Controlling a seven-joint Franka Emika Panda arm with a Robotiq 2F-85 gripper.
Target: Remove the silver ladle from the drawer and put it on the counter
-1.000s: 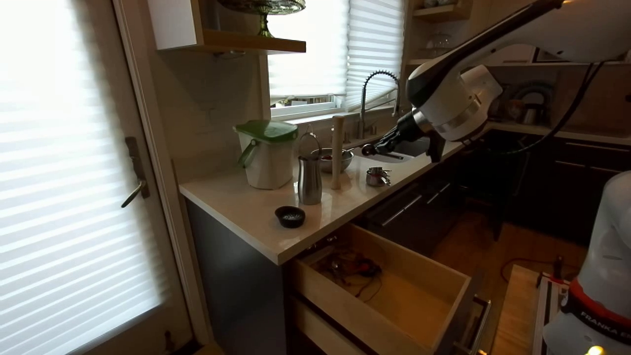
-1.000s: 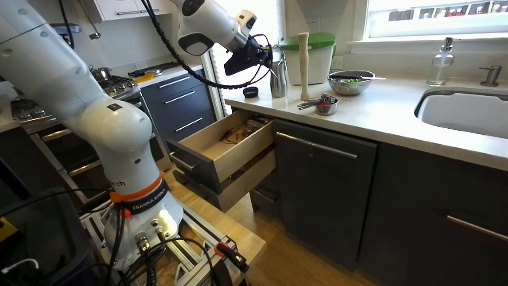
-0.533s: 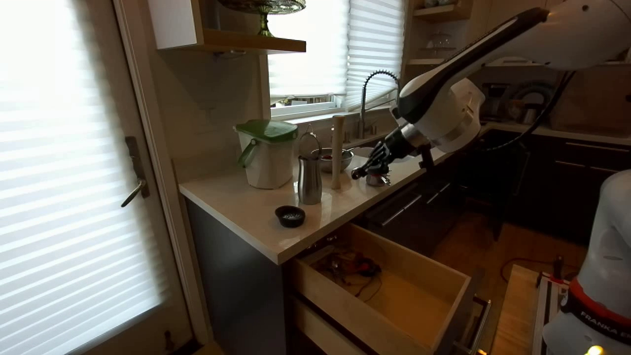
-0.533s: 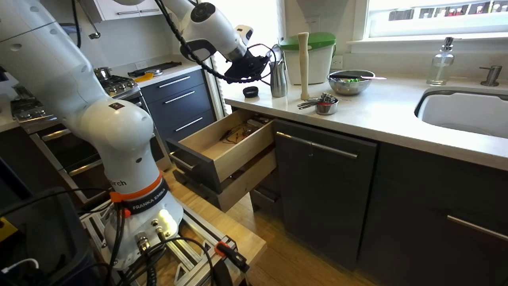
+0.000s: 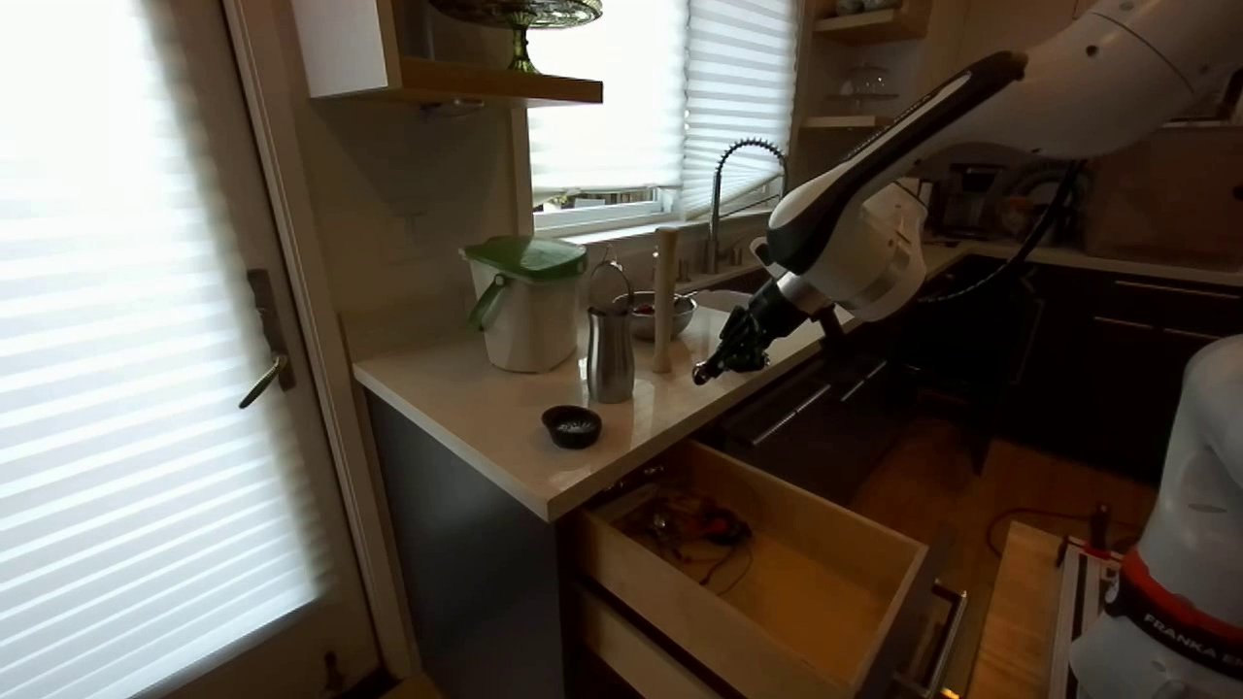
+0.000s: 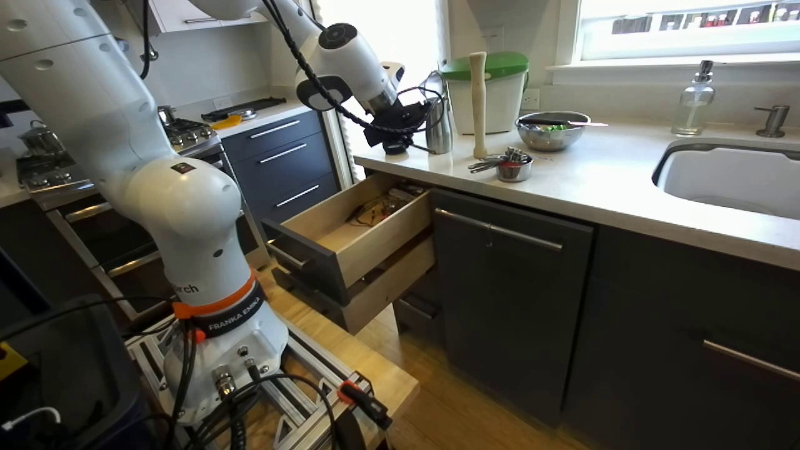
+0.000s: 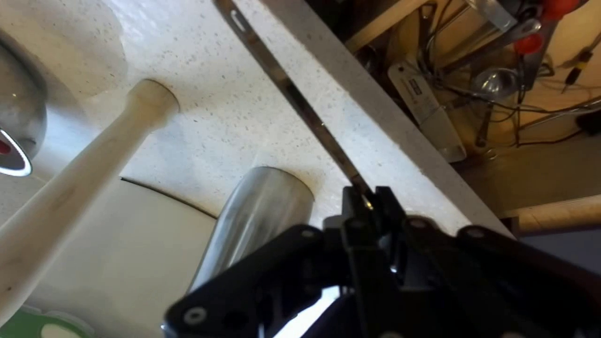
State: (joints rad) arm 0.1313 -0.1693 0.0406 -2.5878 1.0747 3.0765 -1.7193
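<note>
Pale counter (image 7: pixel 220 122) stretches beneath me; my fingers (image 7: pixel 351 202) clasp the silver ladle (image 7: pixel 299 99), clear of the pulled-out drawer (image 5: pixel 796 592) and over that surface, pinched, I judge, to stop it swinging before release

In an exterior view, the bin (image 5: pixel 532 325) is standing toward the rear of the counter (image 5: pixel 486 408), the canister (image 5: pixel 610 359) before it, the rod (image 5: pixel 664 301) right of the canister, and the dish (image 5: pixel 575 443) near the front corner. The drawer (image 5: pixel 796 582) is projecting from beneath the counter, loose items (image 5: pixel 699 524) lying at its inner end. In the wrist view, the gripper (image 7: pixel 367 195) is holding the ladle (image 7: pixel 307 110) above the counter, left of the drawer.
</note>
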